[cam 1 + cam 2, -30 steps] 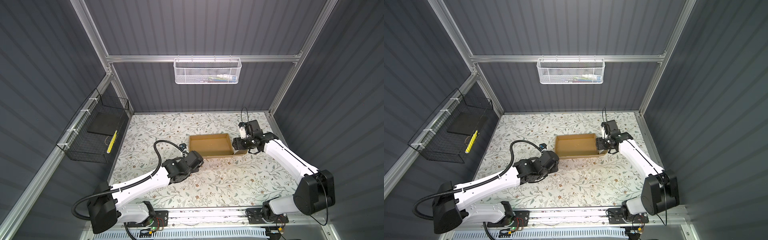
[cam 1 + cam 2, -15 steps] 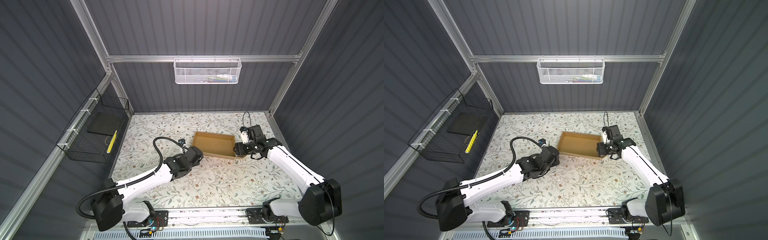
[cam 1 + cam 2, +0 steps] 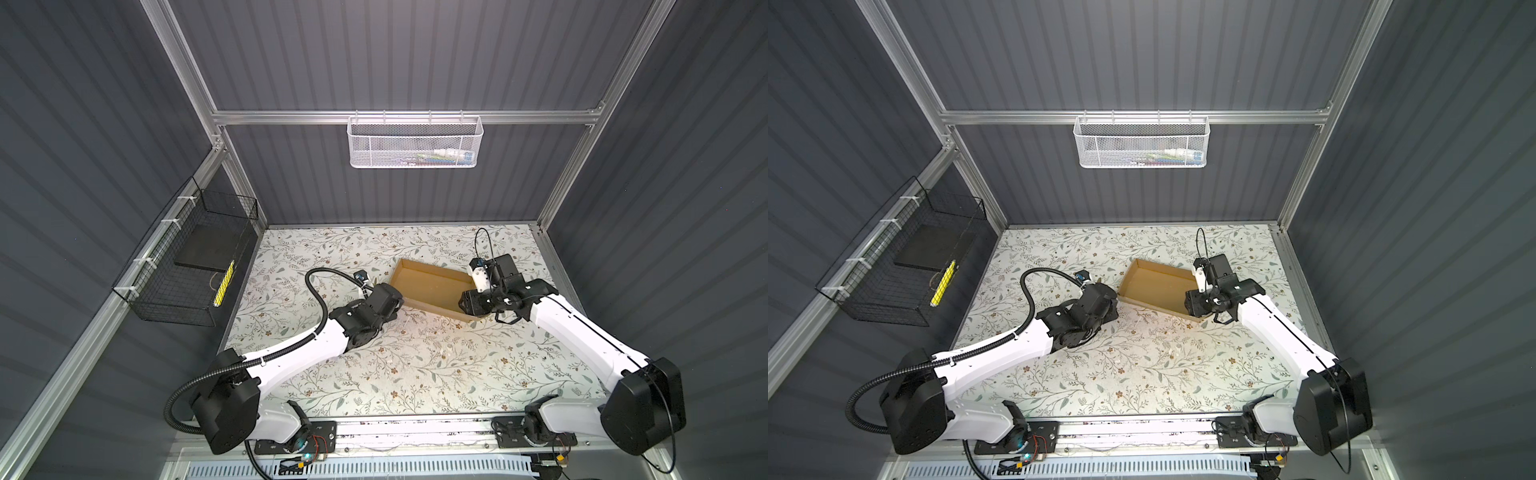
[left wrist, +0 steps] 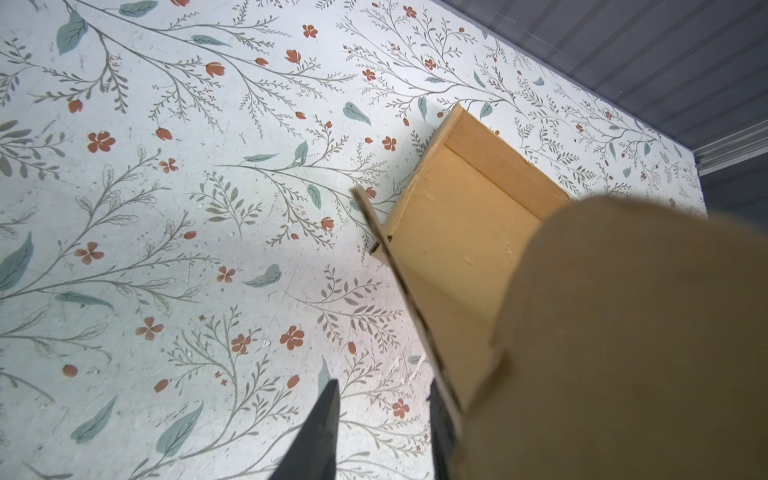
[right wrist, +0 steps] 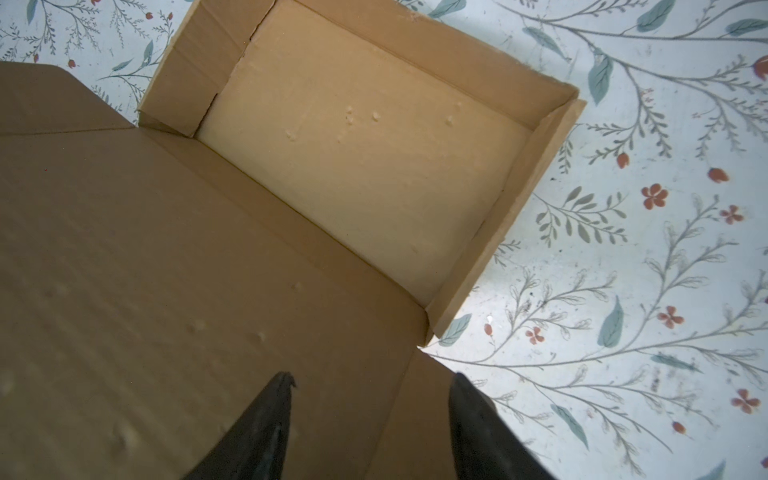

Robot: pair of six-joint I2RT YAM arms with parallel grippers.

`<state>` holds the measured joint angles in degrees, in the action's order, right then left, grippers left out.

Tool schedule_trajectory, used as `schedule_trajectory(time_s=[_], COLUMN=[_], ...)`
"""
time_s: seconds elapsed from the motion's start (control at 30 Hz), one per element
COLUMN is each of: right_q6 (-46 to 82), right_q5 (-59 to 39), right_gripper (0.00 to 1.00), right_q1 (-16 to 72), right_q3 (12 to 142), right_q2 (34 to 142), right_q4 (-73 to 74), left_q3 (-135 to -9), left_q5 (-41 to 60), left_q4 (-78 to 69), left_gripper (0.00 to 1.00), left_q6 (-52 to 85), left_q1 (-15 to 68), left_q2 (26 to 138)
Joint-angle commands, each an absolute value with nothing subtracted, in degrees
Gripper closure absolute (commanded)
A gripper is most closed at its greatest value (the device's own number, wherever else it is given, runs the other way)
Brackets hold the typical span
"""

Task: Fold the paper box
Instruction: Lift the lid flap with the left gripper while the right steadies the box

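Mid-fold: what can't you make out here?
- Left end effector: contact with the paper box; a blurred flap hides one finger in the left wrist view, the wrist covers it in both top views.
- Right end effector: fingertips under its wrist in both top views.
- White mesh basket: contents too small in both top views.

So the table [image 3: 415,374] has this pale floral print all over it, leafy sprigs and little red flowers. Sitting right on it is the paper box [image 3: 432,286]: brown cardboard, open on top, toward the back right and skewed to the table's edges. A few tiny whitish specks [image 5: 489,319] are scattered on the print near it.
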<state>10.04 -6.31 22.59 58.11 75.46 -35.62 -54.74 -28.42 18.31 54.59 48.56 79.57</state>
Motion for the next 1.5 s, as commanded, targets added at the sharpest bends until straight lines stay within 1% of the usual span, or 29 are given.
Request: schedule_trajectory(time_s=[0.0,0.8,1.03,1.47], right_q6=[10.98,12.22,12.39,14.14], right_q5=[-6.92,-7.45,-9.53,-9.79], right_gripper=[0.39,0.40,0.41,0.41], right_q1=[23.94,30.81,32.81,35.68], right_q3=[57.92,60.42,60.47,60.03], right_q2=[75.08,75.06,75.14,76.37], right_q4=[-36.53,-37.98,-35.70,-31.90], left_q3=[-57.21,-62.90,-65.41,-71.83], left_q5=[-27.71,-25.49,-24.64,-20.17], left_q4=[16.78,12.70,11.52,10.17], left_gripper=[0.63,0.63,0.63,0.63], left_q6=[52.31,47.60,45.90,42.64], left_q1=[47.66,43.43,42.15,38.88], left_q2=[81.16,87.38,89.77,95.98])
